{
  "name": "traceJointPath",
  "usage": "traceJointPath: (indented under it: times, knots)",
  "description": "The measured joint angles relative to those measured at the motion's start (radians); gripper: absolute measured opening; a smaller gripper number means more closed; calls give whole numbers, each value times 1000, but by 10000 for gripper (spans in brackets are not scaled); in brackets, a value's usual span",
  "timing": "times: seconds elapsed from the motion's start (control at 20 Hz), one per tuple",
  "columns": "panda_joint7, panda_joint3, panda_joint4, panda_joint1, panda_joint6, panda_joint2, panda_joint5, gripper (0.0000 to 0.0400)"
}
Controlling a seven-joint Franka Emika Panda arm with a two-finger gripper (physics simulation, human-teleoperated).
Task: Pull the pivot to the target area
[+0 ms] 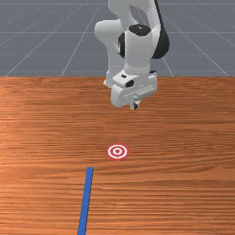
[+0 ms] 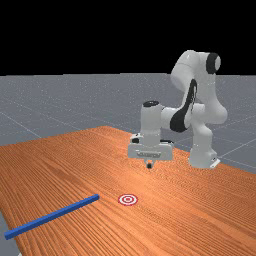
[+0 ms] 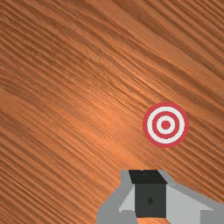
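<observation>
Far view: arm (image 2: 185,74) bent, hand (image 2: 150,150) pointing down — fingers (image 2: 149,165) clenched, it seems — above table (image 2: 100,150).

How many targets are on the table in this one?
1: the red-and-white target, flat on the table, just off one end of the blue bar.

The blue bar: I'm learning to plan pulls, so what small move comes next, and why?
I'd probably ease the gripper toward the blue bar's nearer end: it hovers on the arm's side of the target, while the bar lies beyond, untouched.
</observation>
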Motion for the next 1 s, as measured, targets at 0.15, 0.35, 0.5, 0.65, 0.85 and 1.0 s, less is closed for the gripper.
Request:
traceJointPath:
  times: [0.15,0.35,0.5,0.65,0.85,1.0]
  knots:
    - [95,-30,148,18,-52,98,23,0]
    - [219,-60,181,29,-64,120,39,0]
    - [265,-92,174,8,-62,118,55,0]
    - [81,-81,191,-45,-68,126,46,0]
    - [-452,9,222,-113,-70,144,-3,0]
    - [-235,-22,301,-83,-125,191,18,0]
